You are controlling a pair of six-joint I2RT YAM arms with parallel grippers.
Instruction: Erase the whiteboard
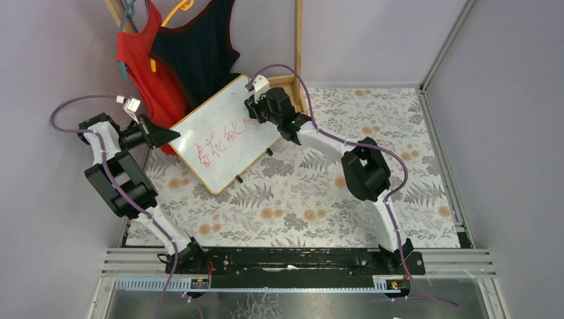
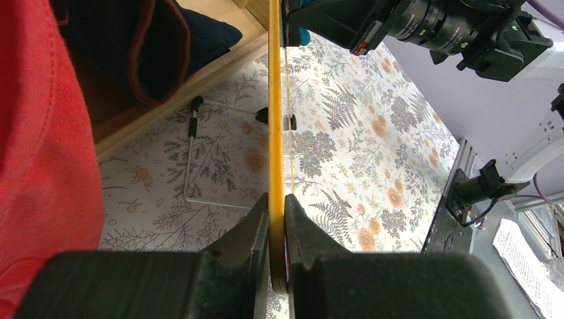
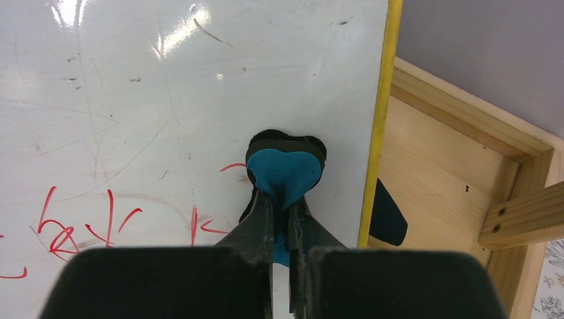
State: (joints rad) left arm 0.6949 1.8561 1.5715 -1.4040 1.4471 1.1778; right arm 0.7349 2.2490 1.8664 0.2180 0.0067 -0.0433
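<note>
A white whiteboard (image 1: 219,129) with a yellow frame stands tilted on wire legs, with red writing across its lower half. My left gripper (image 1: 166,135) is shut on the board's left edge; in the left wrist view the yellow frame (image 2: 275,133) runs up between my fingers (image 2: 256,229). My right gripper (image 1: 255,109) is shut on a blue heart-shaped eraser (image 3: 284,173) with a black pad, pressed flat on the board (image 3: 199,80) near its right edge, just right of the red strokes (image 3: 86,219).
A red top (image 1: 143,60) and a dark top (image 1: 196,46) hang on hangers behind the board. A wooden frame (image 3: 459,193) stands right behind the board's far edge. The floral tablecloth (image 1: 332,193) covers the table; walls close in on both sides.
</note>
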